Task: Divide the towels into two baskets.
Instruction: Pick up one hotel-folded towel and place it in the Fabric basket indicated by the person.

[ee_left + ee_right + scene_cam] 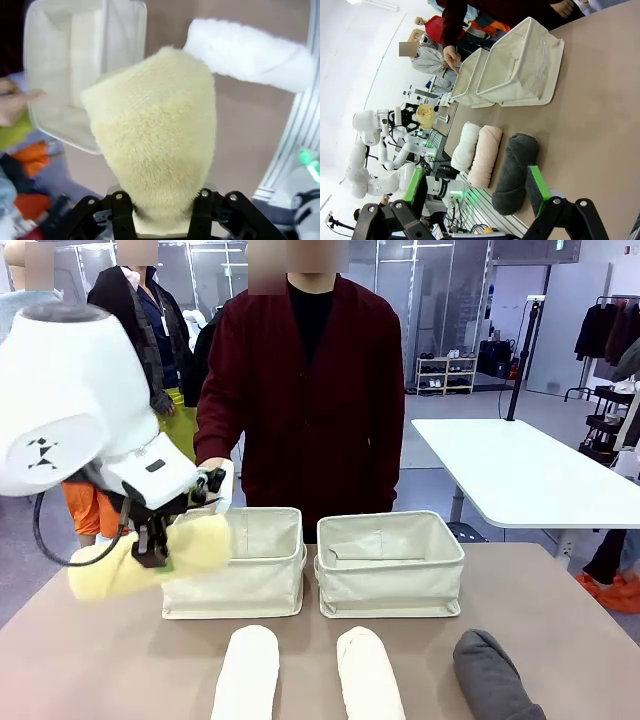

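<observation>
The left fingers (150, 546) are closed on the pale yellow towel (140, 560), pinching it near its middle. The roll hangs in the air above the left part of the table (560, 620), lying roughly level. In the front view its right end overlaps the left wall of the left basket (262, 580). In the left wrist view the roll rises from between the two black fingers and covers the middle of the picture. The basket lies beyond it on one side and the white towel (250, 52) on the other.

The two cream baskets stand side by side in the middle of the table, close together, the right basket (390, 585) beside the left one. A person (310, 390) in a dark red cardigan stands behind them, with one hand (218, 480) at the far left corner of the left basket; I cannot tell whether it touches the rim.

Three towels lie in a row on the near side of the table. The white towel sits in front of the left basket, the cream-pink towel (368, 675) in front of the right one, and the dark grey towel (495, 675) furthest right.

The right fingers (538, 185) stand wide open with nothing between them, green pads showing, off the table's near edge by the dark grey towel
</observation>
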### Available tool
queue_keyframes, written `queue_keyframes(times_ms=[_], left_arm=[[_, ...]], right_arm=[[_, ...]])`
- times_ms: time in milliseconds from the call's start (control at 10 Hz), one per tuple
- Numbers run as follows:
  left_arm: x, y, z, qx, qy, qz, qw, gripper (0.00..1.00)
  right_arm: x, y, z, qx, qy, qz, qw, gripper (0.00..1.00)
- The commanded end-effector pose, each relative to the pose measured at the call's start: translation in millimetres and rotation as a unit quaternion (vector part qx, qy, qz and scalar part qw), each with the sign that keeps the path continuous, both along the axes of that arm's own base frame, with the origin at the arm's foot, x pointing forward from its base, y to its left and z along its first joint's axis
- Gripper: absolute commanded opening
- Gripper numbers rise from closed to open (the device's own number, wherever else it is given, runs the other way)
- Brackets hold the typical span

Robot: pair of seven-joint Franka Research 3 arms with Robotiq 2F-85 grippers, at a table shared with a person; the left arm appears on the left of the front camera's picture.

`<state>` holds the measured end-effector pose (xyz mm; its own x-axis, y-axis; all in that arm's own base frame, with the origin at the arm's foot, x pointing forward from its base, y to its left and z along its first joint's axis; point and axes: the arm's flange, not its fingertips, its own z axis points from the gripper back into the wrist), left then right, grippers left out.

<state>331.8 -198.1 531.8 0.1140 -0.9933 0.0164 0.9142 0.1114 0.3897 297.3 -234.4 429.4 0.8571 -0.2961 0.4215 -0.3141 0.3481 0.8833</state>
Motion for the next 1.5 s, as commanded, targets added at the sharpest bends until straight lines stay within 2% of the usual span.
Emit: queue_keyframes(times_ms=[0,200,300,400,600,700,900,1100,1300,1400], left_arm=[[34.5,-10.0,5.4,0.028,-0.015,-0.08,0.996,0.46],[78.6,-24.4,7.5,0.033,-0.001,-0.11,0.993,0.46],[90.4,-28.6,6.2,0.028,0.013,-0.132,0.991,0.46],[50.8,-22.8,5.1,0.033,-0.003,-0.092,0.995,0.46],[50.8,-22.8,5.1,0.033,-0.003,-0.092,0.995,0.46],[75.6,-29.5,-3.1,0.038,0.008,-0.106,0.994,0.46],[125.1,-40.7,3.7,0.044,0.0,-0.128,0.991,0.46],[180.1,-57.0,-7.4,0.089,0.011,-0.147,0.985,0.46],[214.7,-68.6,-20.5,0.115,0.026,-0.123,0.985,0.46],[231.9,-71.1,-31.7,0.1,0.044,-0.111,0.988,0.46]], right_arm=[[-2.8,1.1,1.6,0.002,-0.005,0.0,1.0,1.0],[-2.8,1.1,1.6,0.002,-0.005,0.0,1.0,1.0],[-2.8,1.1,1.6,0.002,-0.005,0.0,1.0,1.0],[-2.8,1.1,1.6,0.002,-0.005,0.0,1.0,1.0],[-2.8,1.1,1.6,0.002,-0.005,0.0,1.0,1.0],[-2.8,1.1,1.6,0.002,-0.005,0.0,1.0,1.0],[-2.8,1.1,1.6,0.002,-0.005,0.0,1.0,1.0],[-2.8,1.1,1.6,0.002,-0.005,0.0,1.0,1.0],[-2.8,1.1,1.6,0.002,-0.005,0.0,1.0,1.0],[-2.8,1.1,1.6,0.002,-0.005,0.0,1.0,1.0]])
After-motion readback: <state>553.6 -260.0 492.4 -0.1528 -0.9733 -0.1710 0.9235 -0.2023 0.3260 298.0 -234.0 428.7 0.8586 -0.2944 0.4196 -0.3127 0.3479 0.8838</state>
